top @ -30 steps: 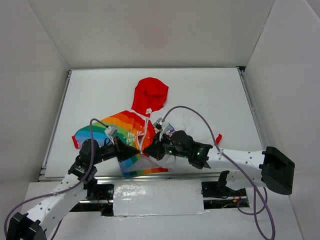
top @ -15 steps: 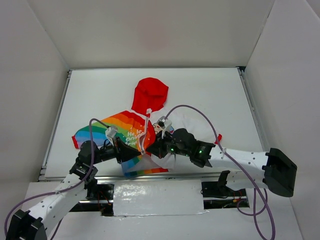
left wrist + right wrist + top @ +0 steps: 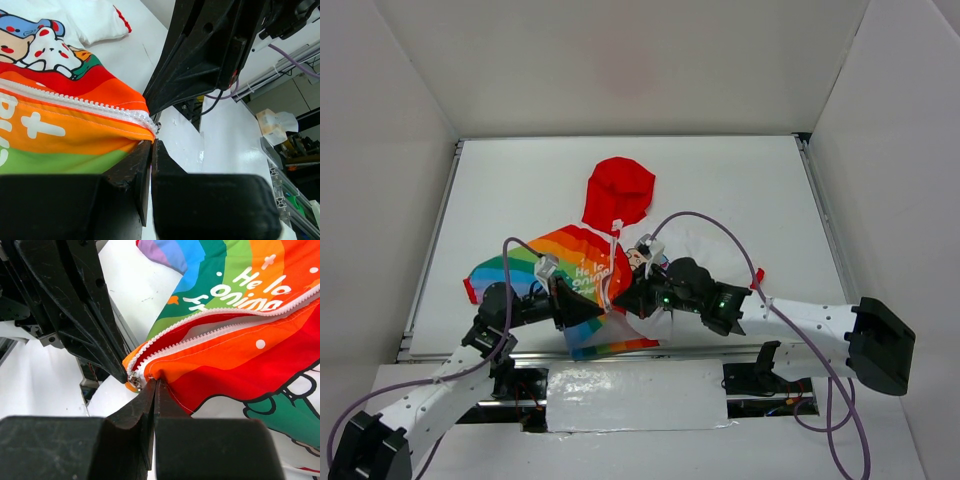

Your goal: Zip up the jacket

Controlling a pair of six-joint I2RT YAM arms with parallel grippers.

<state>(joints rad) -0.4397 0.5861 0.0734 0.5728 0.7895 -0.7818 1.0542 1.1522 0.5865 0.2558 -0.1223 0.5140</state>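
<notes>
White walls box in the white table (image 3: 740, 190), and the jacket (image 3: 582, 262) lies near its front edge, red hood (image 3: 618, 190) pointing away from the arms, rainbow half toward the left arm and cartoon half mostly under the right arm; over the last second the whole garment has stayed almost in place, its hem shifted only slightly toward the right arm's side and its left cuff still, while both arms kept their holds; the left gripper (image 3: 151, 145) is pinched closed on the bottom corner of the rainbow half, just below the zipper (image 3: 75, 102); the right gripper (image 3: 155, 384) is clamped tight on the hem at the foot of the other half, tip to tip with its partner; between them the small metal slider (image 3: 133, 380) sits at the very bottom, and above it the two rows of teeth stand apart with red lining showing; so the shift looks like tensioning and squaring the hem, not zipping, and the pull upward has not yet begun.
</notes>
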